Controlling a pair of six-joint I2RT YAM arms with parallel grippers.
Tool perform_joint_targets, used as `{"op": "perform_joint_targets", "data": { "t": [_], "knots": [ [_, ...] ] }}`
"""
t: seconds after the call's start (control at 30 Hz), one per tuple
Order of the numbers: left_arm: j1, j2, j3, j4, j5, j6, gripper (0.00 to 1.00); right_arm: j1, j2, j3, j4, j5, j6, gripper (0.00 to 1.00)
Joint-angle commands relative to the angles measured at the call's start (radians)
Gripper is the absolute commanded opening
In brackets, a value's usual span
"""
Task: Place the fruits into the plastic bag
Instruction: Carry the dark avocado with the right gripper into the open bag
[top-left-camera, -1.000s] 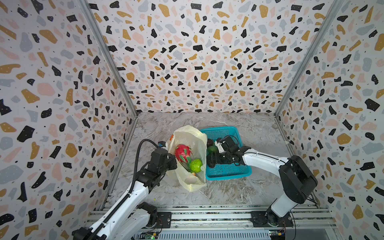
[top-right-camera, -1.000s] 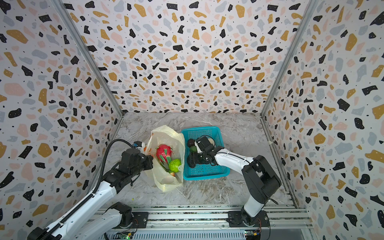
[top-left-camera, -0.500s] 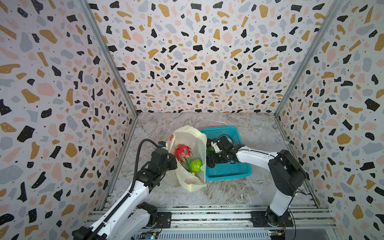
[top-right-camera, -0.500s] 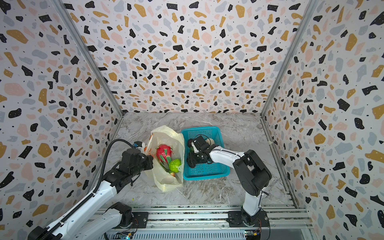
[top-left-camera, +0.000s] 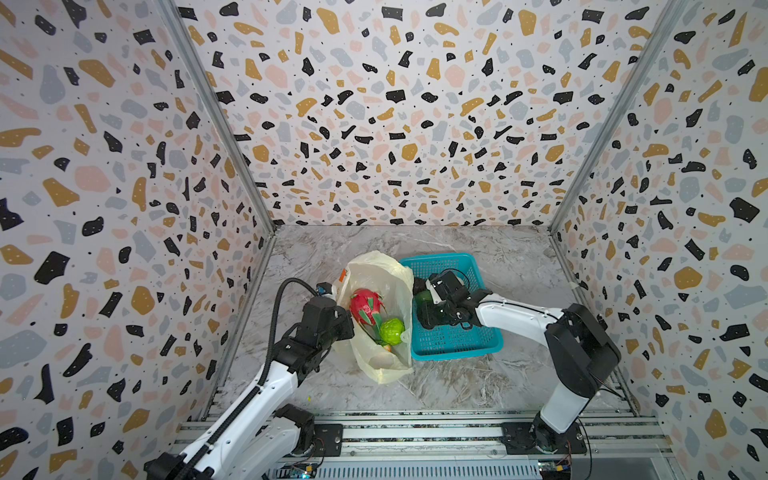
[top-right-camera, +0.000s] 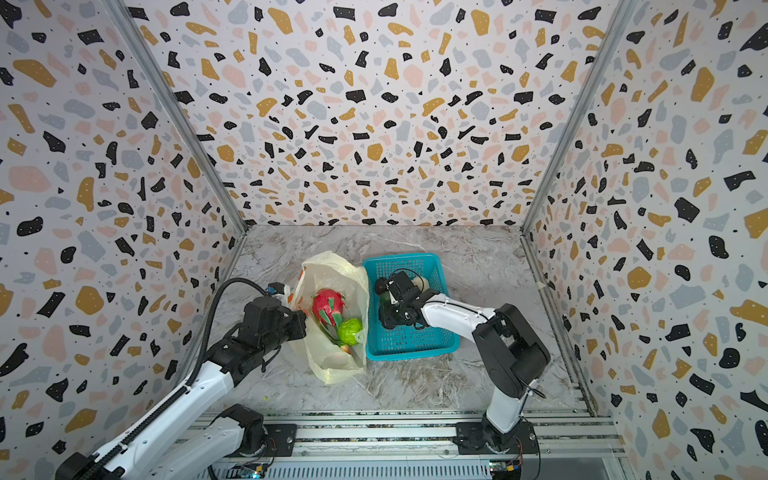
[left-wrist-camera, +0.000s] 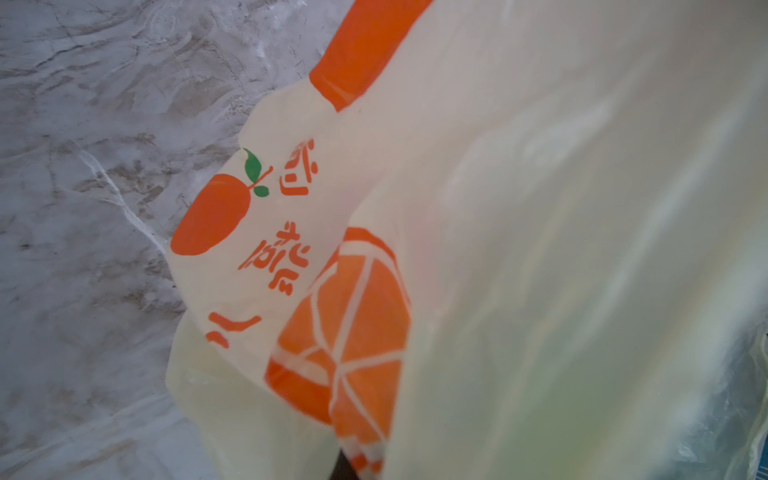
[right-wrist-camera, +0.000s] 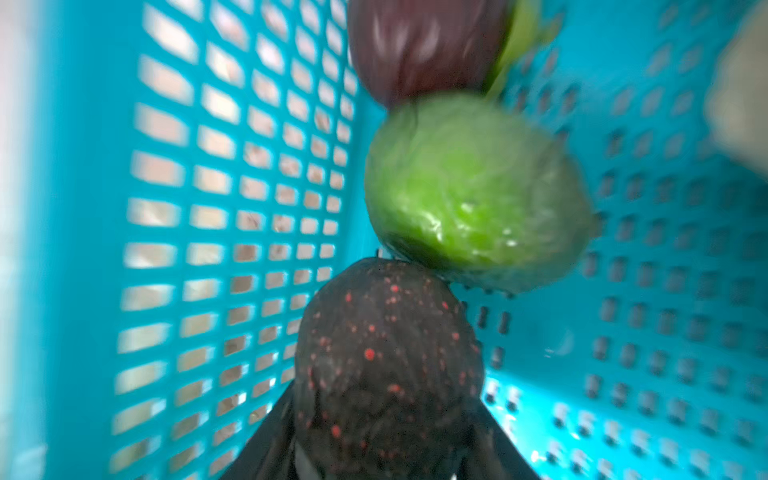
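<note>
The plastic bag (top-left-camera: 382, 274) (top-right-camera: 332, 270) stands open on the marble floor, left of the basket. A red dragon fruit (top-left-camera: 365, 305) (top-right-camera: 327, 306) and a bumpy green fruit (top-left-camera: 391, 330) (top-right-camera: 350, 330) lie inside it. My left gripper (top-left-camera: 348, 322) (top-right-camera: 301, 324) is shut on the bag's left edge, and bag film (left-wrist-camera: 540, 208) fills the left wrist view. My right gripper (top-left-camera: 424, 318) (top-right-camera: 386, 318) (right-wrist-camera: 386, 449) reaches into the basket's left end. Its fingers (right-wrist-camera: 266, 440) press both sides of a dark, red-speckled fruit (right-wrist-camera: 386, 365). A smooth green fruit (right-wrist-camera: 473, 195) (top-left-camera: 424, 296) touches it.
The teal mesh basket (top-left-camera: 457, 349) (top-right-camera: 411, 353) (right-wrist-camera: 232, 208) sits right of the bag, almost touching it. A dark maroon fruit (right-wrist-camera: 424, 45) lies beyond the green one in the basket's corner. Patterned walls close in three sides, and a metal rail runs along the front.
My right gripper's jaws have narrowed onto the dark fruit, and that arm's elbow has shifted. The left arm, the bag and the fruits in it have not moved.
</note>
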Motion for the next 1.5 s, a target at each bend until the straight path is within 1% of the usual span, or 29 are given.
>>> {"op": "perform_joint_targets", "data": {
  "t": [0.0, 0.1, 0.17, 0.23, 0.3, 0.37, 0.43, 0.47, 0.6, 0.7, 0.8, 0.87, 0.97, 1.03, 1.17, 1.47],
  "knots": [
    [0.005, 0.000, -0.007, 0.016, 0.008, 0.000, 0.00, 0.054, -0.174, 0.024, 0.018, 0.227, -0.017, 0.32],
    [0.005, 0.004, -0.008, 0.021, 0.010, 0.001, 0.00, 0.185, -0.287, 0.040, 0.096, 0.458, -0.128, 0.33],
    [0.005, 0.007, -0.012, 0.027, 0.011, -0.001, 0.00, 0.296, -0.352, 0.035, 0.203, 0.607, -0.246, 0.33],
    [0.005, 0.012, -0.012, 0.031, 0.014, -0.003, 0.00, 0.404, -0.393, 0.019, 0.327, 0.729, -0.369, 0.34],
    [0.004, 0.012, -0.012, 0.032, 0.016, -0.005, 0.00, 0.505, -0.416, -0.010, 0.488, 0.811, -0.521, 0.34],
    [0.005, 0.009, -0.015, 0.031, 0.016, -0.005, 0.00, 0.583, -0.413, -0.025, 0.612, 0.825, -0.662, 0.34],
    [0.005, 0.004, -0.019, 0.032, 0.015, -0.006, 0.00, 0.617, -0.384, -0.005, 0.627, 0.795, -0.718, 0.35],
    [0.004, 0.001, -0.021, 0.031, 0.013, -0.006, 0.00, 0.618, -0.364, 0.018, 0.594, 0.768, -0.711, 0.34],
    [0.005, -0.005, -0.021, 0.026, 0.012, -0.006, 0.00, 0.603, -0.294, 0.065, 0.489, 0.668, -0.653, 0.34],
    [0.004, -0.014, -0.022, 0.022, 0.007, -0.007, 0.00, 0.563, -0.243, 0.091, 0.388, 0.554, -0.569, 0.34],
    [0.004, -0.019, -0.026, 0.022, 0.004, -0.008, 0.00, 0.479, -0.179, 0.133, 0.258, 0.381, -0.439, 0.34],
    [0.004, -0.019, -0.027, 0.022, 0.005, -0.008, 0.00, 0.408, -0.136, 0.163, 0.191, 0.233, -0.357, 0.34],
    [0.004, -0.018, -0.028, 0.026, 0.007, -0.010, 0.00, 0.333, -0.059, 0.221, 0.095, 0.081, -0.280, 0.34],
    [0.005, -0.016, -0.025, 0.025, 0.009, -0.012, 0.00, 0.305, -0.013, 0.251, 0.046, 0.041, -0.264, 0.34],
    [0.004, -0.017, -0.024, 0.020, 0.006, -0.008, 0.00, 0.273, 0.071, 0.323, -0.061, 0.029, -0.258, 0.34],
    [0.005, -0.017, -0.025, 0.020, 0.004, -0.009, 0.00, 0.244, 0.163, 0.404, -0.122, 0.036, -0.259, 0.37]
  ]
}}
